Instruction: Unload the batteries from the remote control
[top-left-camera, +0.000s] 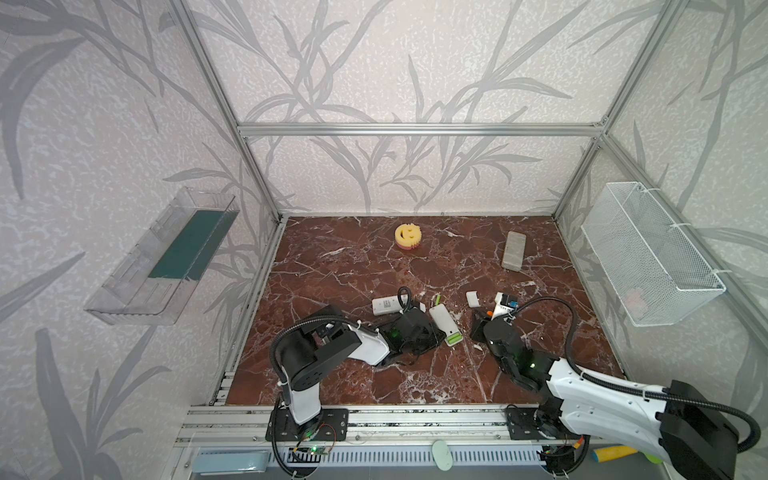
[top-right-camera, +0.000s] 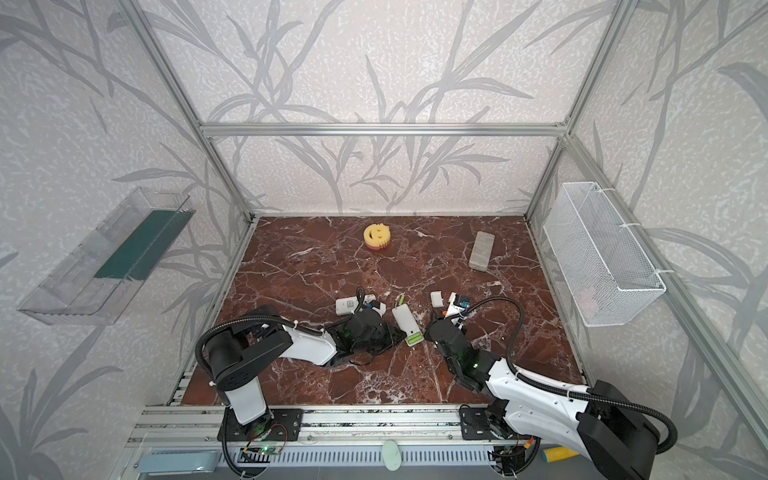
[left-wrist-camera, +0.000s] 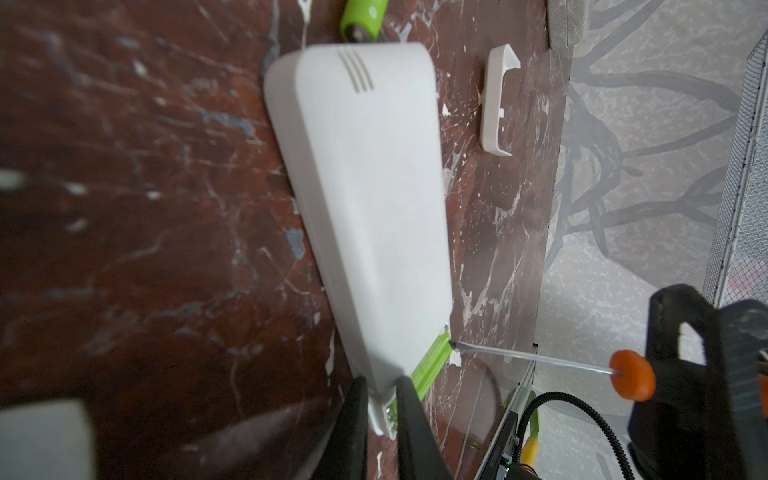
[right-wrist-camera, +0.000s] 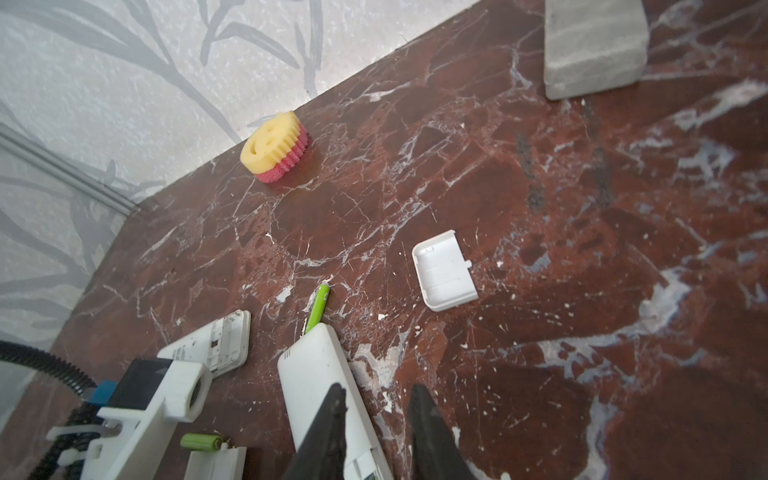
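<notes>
Left gripper (left-wrist-camera: 380, 399) is pinched nearly closed on the near corner of the white remote (left-wrist-camera: 365, 199), which lies face down on the marble surface (left-wrist-camera: 124, 208). Batteries (left-wrist-camera: 430, 365), lime green, show in the remote's open end right beside that grip. A screwdriver's metal tip touches the remote's edge next to them, and its orange handle (left-wrist-camera: 631, 374) sticks out from the black body of the other arm.

Right gripper (right-wrist-camera: 374, 415) hangs over the same remote with a narrow gap between its black fingers; from the wrist view I cannot tell what, if anything, it holds.

Another loose green battery (right-wrist-camera: 318, 307) lies on the surface, touching the remote's far end. A white cover (right-wrist-camera: 444, 272) rests apart from it, and a second remote (top-left-camera: 386, 305) lies near the left arm in both top views.
</notes>
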